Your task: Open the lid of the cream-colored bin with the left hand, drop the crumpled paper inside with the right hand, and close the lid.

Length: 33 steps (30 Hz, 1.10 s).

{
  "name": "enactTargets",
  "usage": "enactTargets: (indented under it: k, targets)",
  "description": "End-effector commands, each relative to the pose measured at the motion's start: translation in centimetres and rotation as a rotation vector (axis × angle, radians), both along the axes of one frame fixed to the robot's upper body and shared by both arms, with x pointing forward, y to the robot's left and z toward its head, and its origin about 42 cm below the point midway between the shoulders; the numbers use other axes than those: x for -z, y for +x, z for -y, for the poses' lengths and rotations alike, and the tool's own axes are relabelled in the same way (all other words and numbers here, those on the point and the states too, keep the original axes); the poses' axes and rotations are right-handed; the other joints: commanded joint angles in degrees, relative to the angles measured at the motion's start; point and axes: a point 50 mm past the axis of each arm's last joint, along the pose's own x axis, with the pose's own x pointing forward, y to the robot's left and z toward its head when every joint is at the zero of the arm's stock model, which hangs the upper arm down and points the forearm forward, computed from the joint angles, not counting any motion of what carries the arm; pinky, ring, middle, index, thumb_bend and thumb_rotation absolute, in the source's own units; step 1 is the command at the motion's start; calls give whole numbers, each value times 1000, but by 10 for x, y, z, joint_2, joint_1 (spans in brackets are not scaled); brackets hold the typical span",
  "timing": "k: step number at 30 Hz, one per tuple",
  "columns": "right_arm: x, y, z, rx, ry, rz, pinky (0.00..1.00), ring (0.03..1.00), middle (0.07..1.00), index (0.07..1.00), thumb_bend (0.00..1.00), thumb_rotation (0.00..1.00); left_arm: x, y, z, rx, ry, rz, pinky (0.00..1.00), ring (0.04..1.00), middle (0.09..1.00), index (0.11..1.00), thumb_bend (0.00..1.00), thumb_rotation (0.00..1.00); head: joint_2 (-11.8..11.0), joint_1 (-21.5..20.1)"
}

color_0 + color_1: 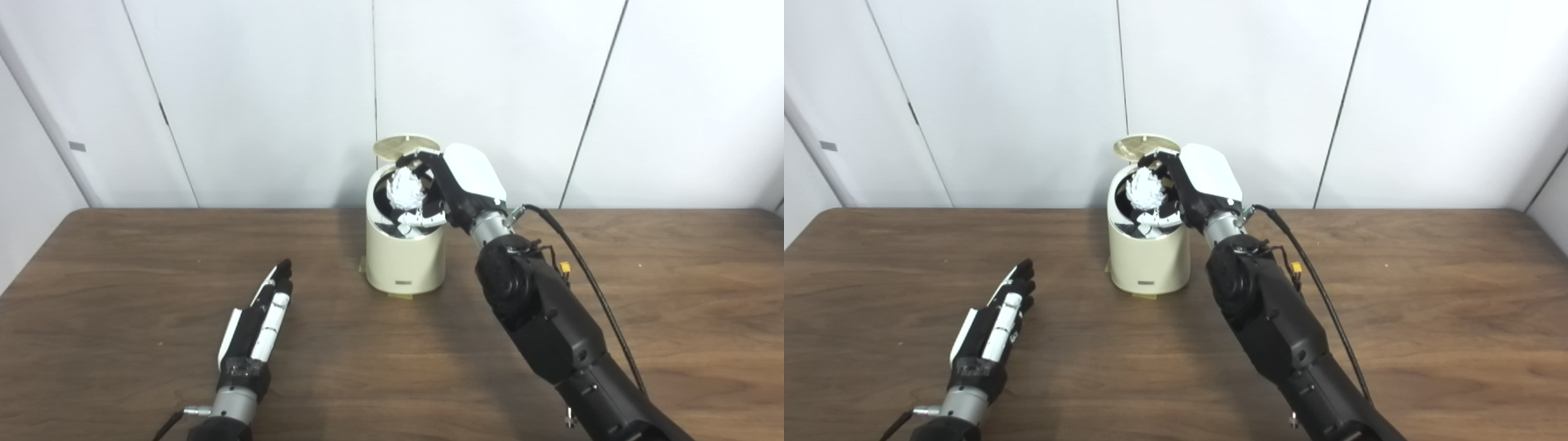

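Observation:
The cream-colored bin (405,260) stands at the middle back of the table, its round lid (405,145) tipped up and open behind the mouth. My right hand (454,184) reaches over the bin's opening, fingers curled around the white crumpled paper (407,188), which hangs just inside the mouth. My left hand (263,315) is held on its side above the table, left of and in front of the bin, fingers stretched straight and holding nothing.
The brown wooden table (661,294) stretches wide on both sides of the bin. White wall panels (257,92) stand right behind it. A black cable (588,275) runs along my right forearm.

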Motion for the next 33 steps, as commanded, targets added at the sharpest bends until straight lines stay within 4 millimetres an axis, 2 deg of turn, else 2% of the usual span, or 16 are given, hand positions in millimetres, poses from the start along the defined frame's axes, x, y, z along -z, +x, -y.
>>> enactTargets:
  k: [1, 7, 12, 16, 22, 27, 30, 33]
  targets:
    - [-12, 2, -2, -13, 0, 10, 467, 625, 693, 716, 905, 217, -6, 0, 7, 16, 1, 16, 980, 982, 978, 1000, 595, 809, 0, 0]
    - [-16, 1, -2, -8, -1, 22, 551, 687, 744, 713, 912, 217, -5, 1, 7, 13, -8, 14, 985, 982, 978, 1000, 603, 802, 0, 0]
    - [-22, -1, -1, -11, 5, 38, 541, 675, 735, 716, 907, 219, -5, 1, 7, 15, -6, 13, 990, 981, 977, 1000, 596, 805, 3, -1]
    - [-26, -3, -2, -17, 2, 60, 602, 727, 762, 728, 904, 221, -5, 2, 7, 16, -9, 15, 997, 987, 982, 1000, 591, 807, 3, -1]
    - [-26, -2, 0, -28, 1, 73, 676, 773, 786, 756, 957, 322, -6, 3, 8, 16, -9, 12, 1000, 992, 984, 1000, 597, 808, 4, -3]
    - [-25, -2, 2, -23, -5, 58, 690, 782, 798, 767, 924, 395, -5, 3, 8, 15, -16, 10, 997, 984, 978, 1000, 603, 800, 4, -4]
    - [-24, -3, 3, -18, -10, 40, 691, 779, 797, 767, 865, 457, -6, 3, 8, 18, -20, 10, 1000, 982, 976, 1000, 595, 790, 5, -5]
    - [-24, -4, 3, -16, -15, 36, 679, 772, 795, 766, 816, 476, -5, 3, 8, 17, -20, 10, 1000, 978, 972, 1000, 596, 787, 5, -4]
